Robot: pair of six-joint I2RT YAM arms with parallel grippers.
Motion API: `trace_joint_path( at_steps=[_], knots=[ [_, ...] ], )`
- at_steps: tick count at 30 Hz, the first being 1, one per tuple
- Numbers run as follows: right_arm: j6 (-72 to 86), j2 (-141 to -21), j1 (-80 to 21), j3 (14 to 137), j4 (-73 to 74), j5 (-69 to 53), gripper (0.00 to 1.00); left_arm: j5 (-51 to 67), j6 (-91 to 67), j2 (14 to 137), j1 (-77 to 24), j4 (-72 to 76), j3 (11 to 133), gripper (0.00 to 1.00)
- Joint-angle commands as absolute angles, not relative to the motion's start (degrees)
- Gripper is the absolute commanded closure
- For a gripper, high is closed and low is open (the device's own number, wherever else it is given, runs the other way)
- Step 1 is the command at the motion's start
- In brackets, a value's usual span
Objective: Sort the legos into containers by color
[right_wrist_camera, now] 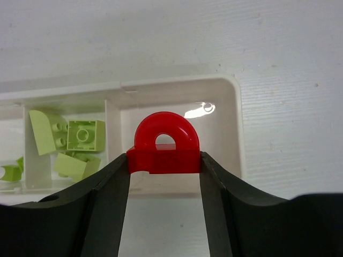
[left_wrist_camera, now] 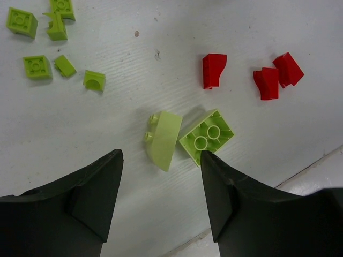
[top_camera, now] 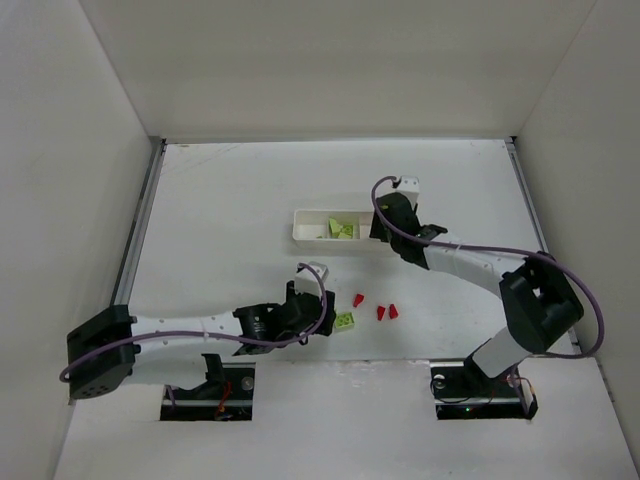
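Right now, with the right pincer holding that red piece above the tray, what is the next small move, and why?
Probably open the right pincer and let the red arch piece drop. It hangs over the end compartment, which looks bare, while the green bricks lie one compartment over, past the divider, so the colours would not mix.

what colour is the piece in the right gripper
The arch piece is red; right wrist view.

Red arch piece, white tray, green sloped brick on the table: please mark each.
red arch piece (right_wrist_camera: 166, 161): right wrist view, lower bar.
white tray (right_wrist_camera: 236, 128): right wrist view, right rim.
green sloped brick (left_wrist_camera: 164, 141): left wrist view, sloped face.
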State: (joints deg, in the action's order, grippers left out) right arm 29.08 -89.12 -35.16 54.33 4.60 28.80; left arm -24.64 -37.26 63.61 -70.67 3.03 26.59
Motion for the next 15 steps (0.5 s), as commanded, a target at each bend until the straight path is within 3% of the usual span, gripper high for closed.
trace_joint_path(
  at_steps=[1,4,9,12,15],
  knots=[
    [26.72,-89.38,-34.32,57.74,0.97,29.09,0.43,-25.49,-37.79,64.68,-71.23,5.45,25.49,0.44],
    [26.63,-88.42,-34.58,57.48,0.53,29.09,0.32,-24.79,-37.71,66.00,-71.14,6.06,25.40,0.45],
    [27.07,-85.17,-35.28,53.80,0.09,29.09,0.29,-24.70,-37.53,68.72,-71.24,7.38,25.31,0.47],
    [27.60,-81.93,-37.30,50.99,0.53,29.09,0.35,-24.96,-37.27,70.31,-70.97,8.43,25.49,0.49],
    [29.17,-77.97,-41.07,46.86,1.31,29.09,0.52,-25.22,-37.35,71.19,-70.71,9.66,25.40,0.51]
  ],
)
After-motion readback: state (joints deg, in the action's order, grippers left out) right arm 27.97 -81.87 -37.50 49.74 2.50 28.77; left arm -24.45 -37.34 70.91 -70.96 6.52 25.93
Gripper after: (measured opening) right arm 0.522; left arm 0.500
